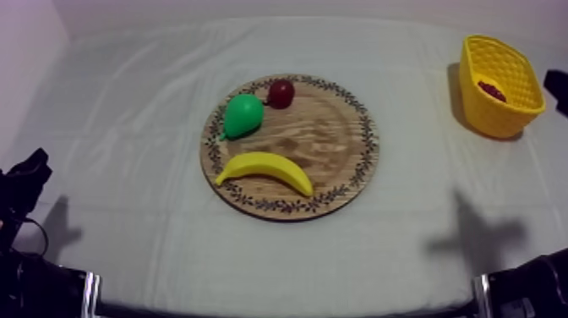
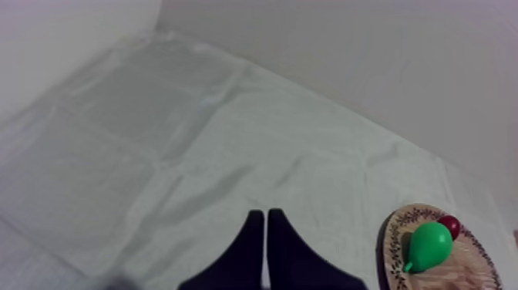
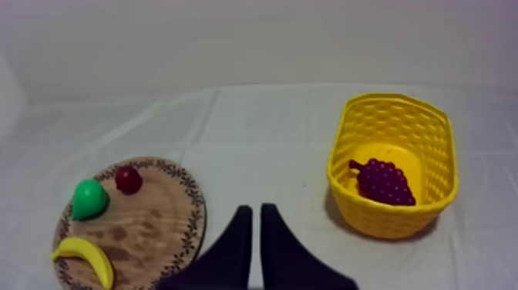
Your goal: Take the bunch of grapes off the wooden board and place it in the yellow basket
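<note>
The purple bunch of grapes (image 3: 383, 181) lies inside the yellow basket (image 3: 385, 220), which stands at the table's far right (image 1: 499, 118); from above, the grapes (image 1: 491, 90) show as a dark red patch in it. The round wooden board (image 1: 330, 135) sits mid-table. My right gripper (image 3: 253, 207) is shut on nothing, its fingers together as a wedge, raised at the right edge beside the basket. My left gripper (image 2: 266, 212) is shut the same way, holding nothing, well left of the board (image 2: 455, 270), low at the left side (image 1: 32, 169).
On the board lie a green pear (image 1: 243, 115), a small red fruit (image 1: 281, 93) and a banana (image 1: 266, 167). A dark shape (image 1: 558, 89) sits at the right edge beside the basket. My right arm (image 1: 528, 287) rests at the lower right.
</note>
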`<state>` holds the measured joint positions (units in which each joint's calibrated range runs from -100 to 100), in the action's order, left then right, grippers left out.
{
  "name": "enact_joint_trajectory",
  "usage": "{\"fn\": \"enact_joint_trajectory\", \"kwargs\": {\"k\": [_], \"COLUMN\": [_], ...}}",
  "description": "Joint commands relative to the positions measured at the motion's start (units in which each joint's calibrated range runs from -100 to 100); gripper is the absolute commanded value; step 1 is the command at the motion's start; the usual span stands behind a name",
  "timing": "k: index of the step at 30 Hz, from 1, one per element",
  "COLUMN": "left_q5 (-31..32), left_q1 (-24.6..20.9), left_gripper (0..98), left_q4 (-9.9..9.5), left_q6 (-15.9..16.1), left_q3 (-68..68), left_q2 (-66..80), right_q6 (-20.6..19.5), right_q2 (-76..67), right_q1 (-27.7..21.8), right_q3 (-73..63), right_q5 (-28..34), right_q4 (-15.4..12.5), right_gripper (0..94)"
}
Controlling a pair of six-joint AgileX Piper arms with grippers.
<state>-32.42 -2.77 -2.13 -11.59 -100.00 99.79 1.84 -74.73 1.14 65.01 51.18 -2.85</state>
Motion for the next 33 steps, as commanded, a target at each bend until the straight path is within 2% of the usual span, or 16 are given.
{"fn": "enact_joint_trajectory", "kwargs": {"k": [1, 9, 14, 24, 33], "left_q5": [0.0, 0.0, 0.0, 0.0, 0.0], "left_q1": [0.0, 0.0, 0.0, 0.0, 0.0], "left_gripper": [0.1, 0.1, 0.1, 0.1, 0.1], "left_q4": [0.00, 0.00, 0.00, 0.00, 0.00], "left_q6": [0.0, 0.0, 0.0, 0.0, 0.0], "left_q3": [0.0, 0.0, 0.0, 0.0, 0.0], "left_q2": [0.0, 0.0, 0.0, 0.0, 0.0], "right_q6": [0.2, -0.4, -0.1, -1.3, 7.6], "right_q2": [-5.4, -15.8, -20.0, -21.0, -21.0], "right_q1": [0.5, 2.8, 2.8, 1.0, 1.0], "right_q3": [7.4, 22.2, 30.7, 34.1, 34.7], "right_q5": [-0.8, -3.2, -7.7, -10.4, -12.8], "right_q4": [0.2, 2.5, 3.2, 2.1, 1.9], "right_gripper": [4.1, 2.4, 0.6, 0.6, 0.3]}}
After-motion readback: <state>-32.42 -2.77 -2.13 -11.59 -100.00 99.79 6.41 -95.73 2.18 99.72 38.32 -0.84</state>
